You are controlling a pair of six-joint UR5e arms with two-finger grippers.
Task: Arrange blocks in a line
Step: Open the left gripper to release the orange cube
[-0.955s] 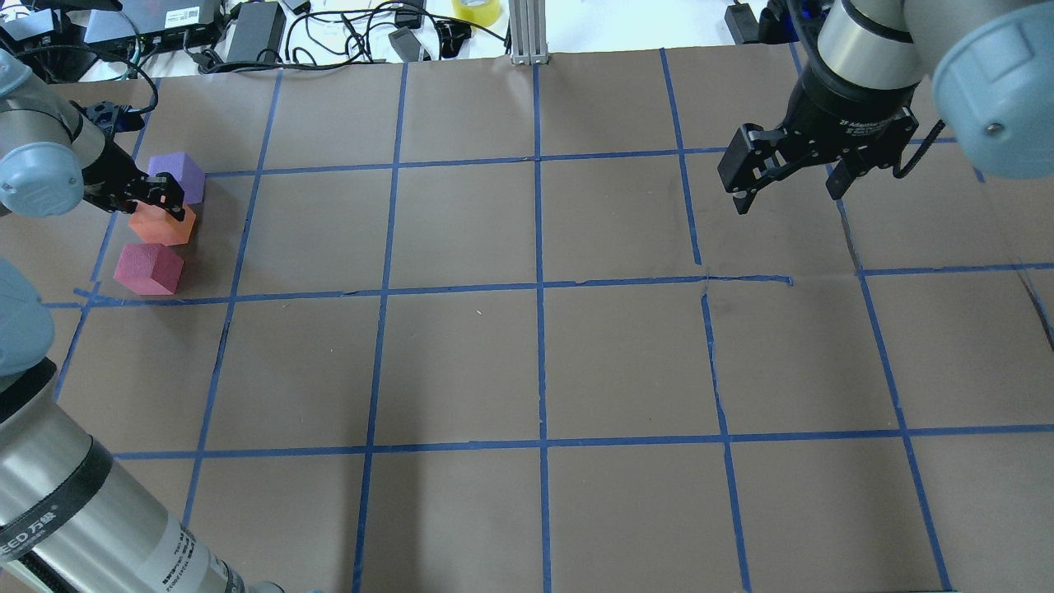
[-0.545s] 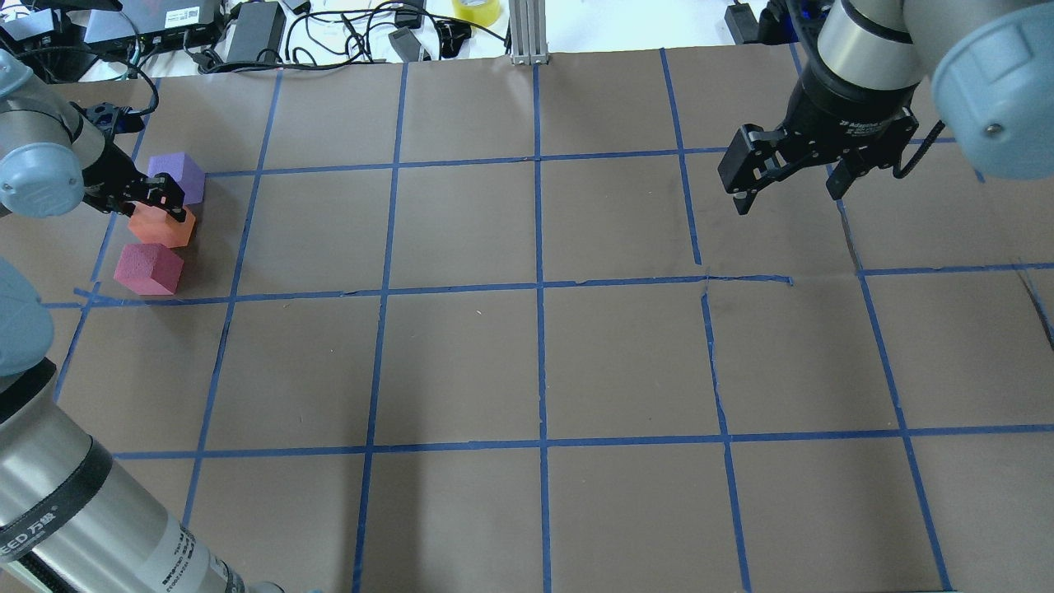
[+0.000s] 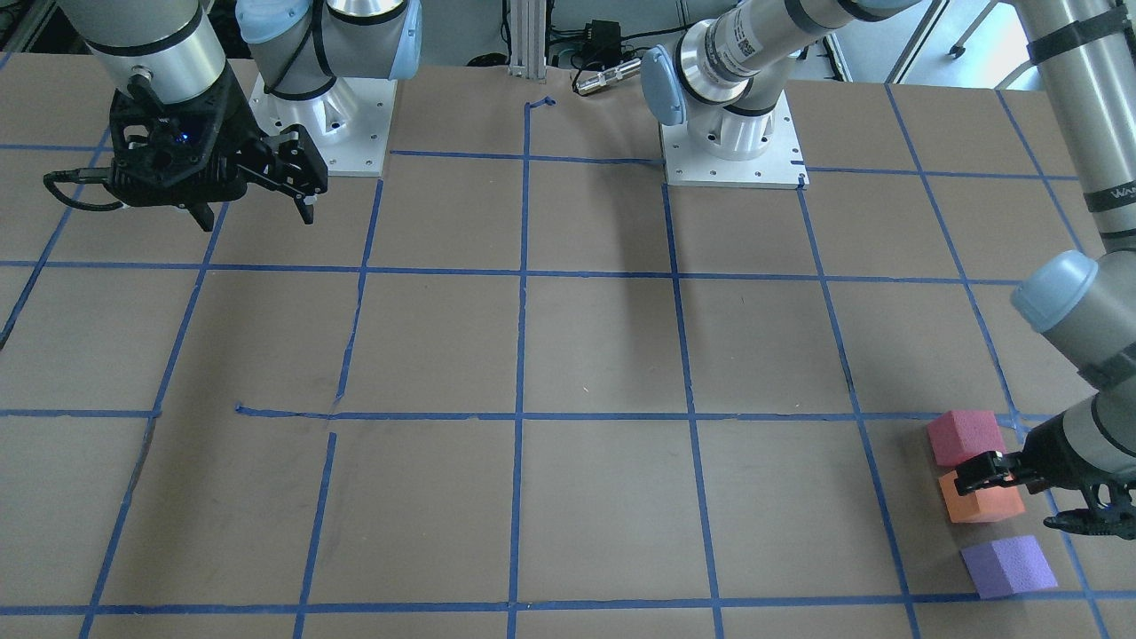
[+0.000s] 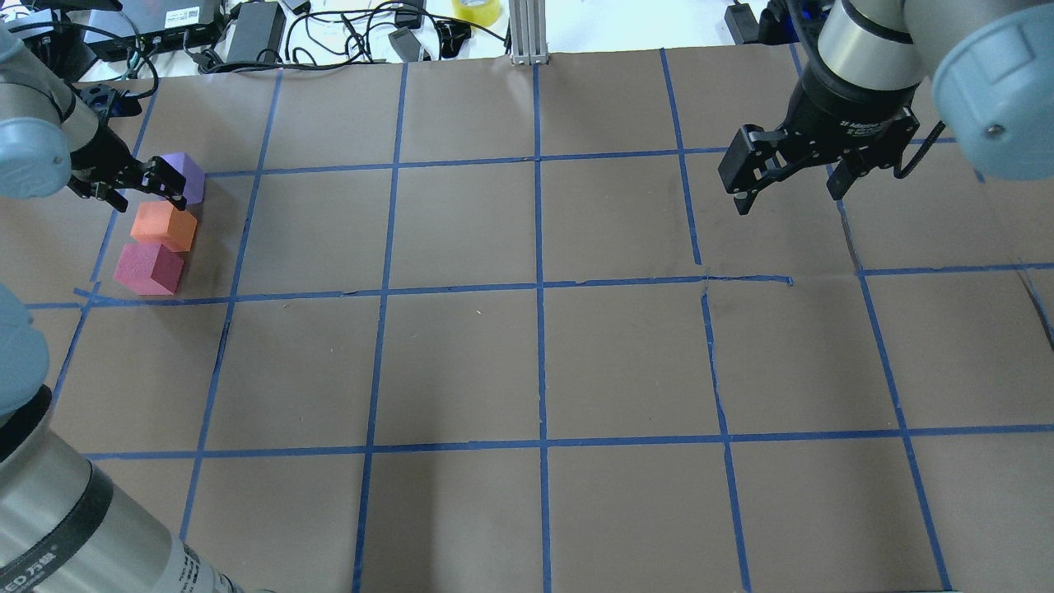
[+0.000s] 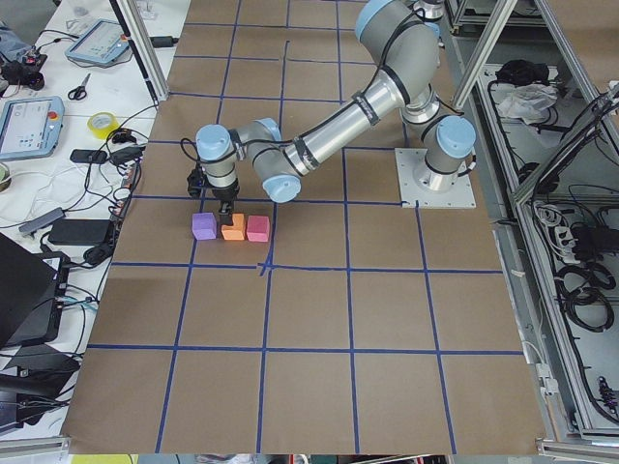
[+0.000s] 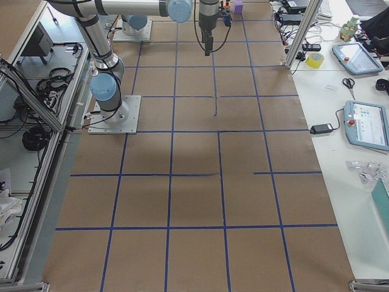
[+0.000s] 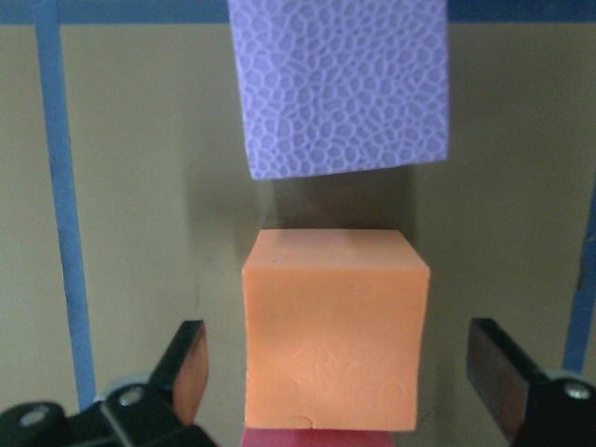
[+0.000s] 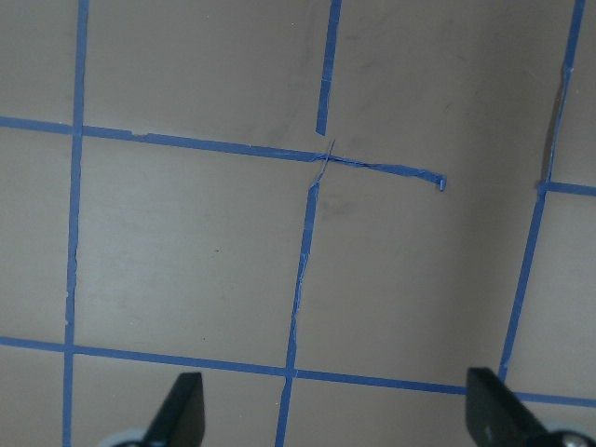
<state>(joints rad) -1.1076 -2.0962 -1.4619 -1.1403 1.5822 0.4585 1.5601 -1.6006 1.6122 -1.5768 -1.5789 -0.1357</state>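
1. Blocks [image 3: 983,508] sit in a short row toward the far table edge on the robot's left: pink block [image 3: 963,437] nearest the robot's base, orange block [image 3: 976,499] in the middle, purple block [image 3: 1010,565] farthest. The left gripper [image 3: 1034,495] hangs at the orange one. The right gripper [image 3: 257,213] hovers well apart, jaws spread.
2. From overhead, the row runs away from the robot on a slight slant, and the left arm is plainly the nearer.
3. From the left end, the three cubes read as one line, close together under the near arm.
4. From the right end, the row is too far and small to judge.
5. On the left wrist camera the jaws stand open, fingers [image 7: 186,372] flanking the orange cube with gaps and gripping nothing. They straddle the row crosswise, so I'd judge a straight lift clears the neighbours.
6. The right wrist camera shows open jaws over the taped table [image 8: 186,261].
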